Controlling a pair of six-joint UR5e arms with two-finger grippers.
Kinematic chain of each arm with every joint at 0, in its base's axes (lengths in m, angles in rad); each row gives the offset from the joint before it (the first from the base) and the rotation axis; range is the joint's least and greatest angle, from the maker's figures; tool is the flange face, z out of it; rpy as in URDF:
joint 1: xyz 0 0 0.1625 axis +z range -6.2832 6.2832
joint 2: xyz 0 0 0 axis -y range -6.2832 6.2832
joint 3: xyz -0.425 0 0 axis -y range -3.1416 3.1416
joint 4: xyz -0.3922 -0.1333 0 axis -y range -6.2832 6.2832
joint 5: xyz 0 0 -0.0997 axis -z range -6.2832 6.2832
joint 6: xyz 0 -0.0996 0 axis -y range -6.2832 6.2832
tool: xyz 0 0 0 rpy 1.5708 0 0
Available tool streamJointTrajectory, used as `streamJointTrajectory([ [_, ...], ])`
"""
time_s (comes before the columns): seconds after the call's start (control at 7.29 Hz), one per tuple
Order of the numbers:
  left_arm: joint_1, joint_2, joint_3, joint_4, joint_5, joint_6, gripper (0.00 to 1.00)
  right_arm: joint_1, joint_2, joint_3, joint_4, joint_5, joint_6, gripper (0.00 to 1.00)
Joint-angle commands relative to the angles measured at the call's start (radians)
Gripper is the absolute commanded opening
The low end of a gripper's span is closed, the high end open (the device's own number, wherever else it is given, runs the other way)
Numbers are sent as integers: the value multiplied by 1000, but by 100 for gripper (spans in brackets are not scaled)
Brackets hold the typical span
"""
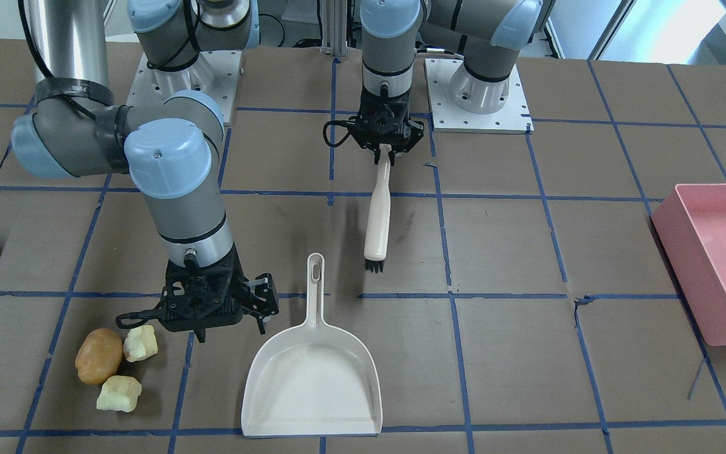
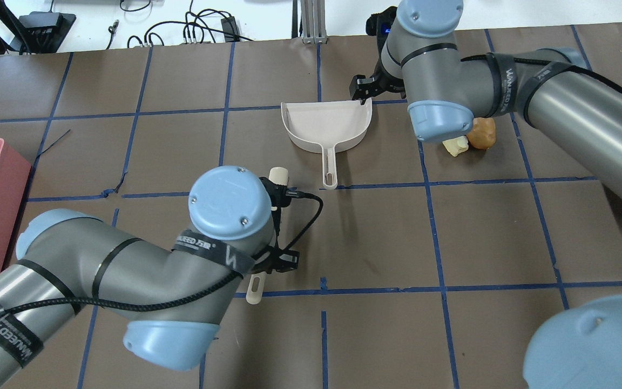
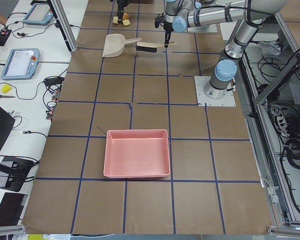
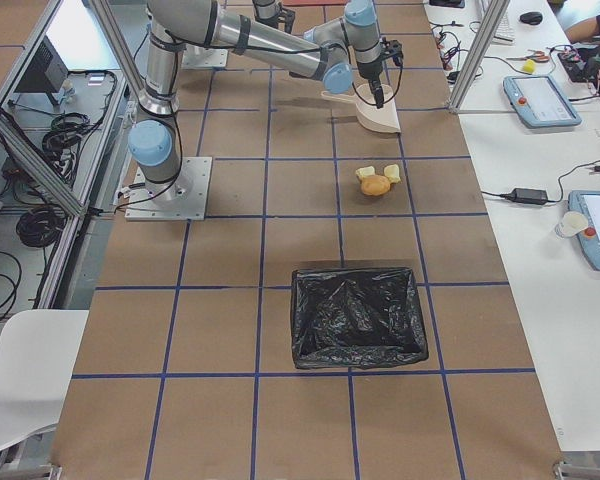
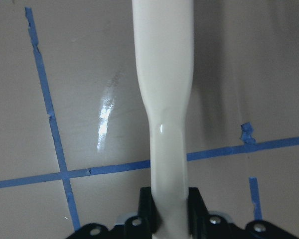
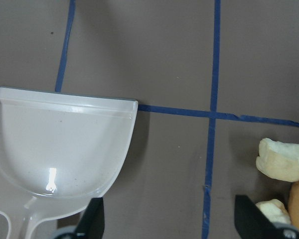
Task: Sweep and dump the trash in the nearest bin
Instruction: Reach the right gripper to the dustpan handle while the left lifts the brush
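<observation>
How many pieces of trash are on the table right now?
3, clustered together: a tan-orange lump, one pale foam chunk on its dustpan side, and a second foam chunk just below the lump in the front-facing view. None seem hidden.

In the overhead view the left arm [image 2: 230, 202] covers the brush [image 2: 278, 175] but for its two ends, and the right arm [image 2: 440, 116] hides one pale foam chunk [image 1: 119, 394] and part of the tan-orange lump [image 2: 482, 132]. The pink bin [image 1: 694, 271] runs off the front-facing view's right edge.
</observation>
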Motion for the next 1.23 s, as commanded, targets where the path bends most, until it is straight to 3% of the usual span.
streamJointTrajectory([
  [0.0,173,-6,3,6,-76,112,0,81,4,110,-141,-5,116,92],
  [0.14,216,-21,6,10,-79,119,0,126,7,115,-143,-50,159,92],
  [0.41,212,-26,-1,4,-75,116,0,178,25,120,-154,-58,295,93],
  [0.96,220,-40,15,4,-73,120,0,209,50,146,-157,-61,301,91],
  [1.1,220,-47,17,10,-73,131,0,207,51,146,-146,-61,298,85],
])
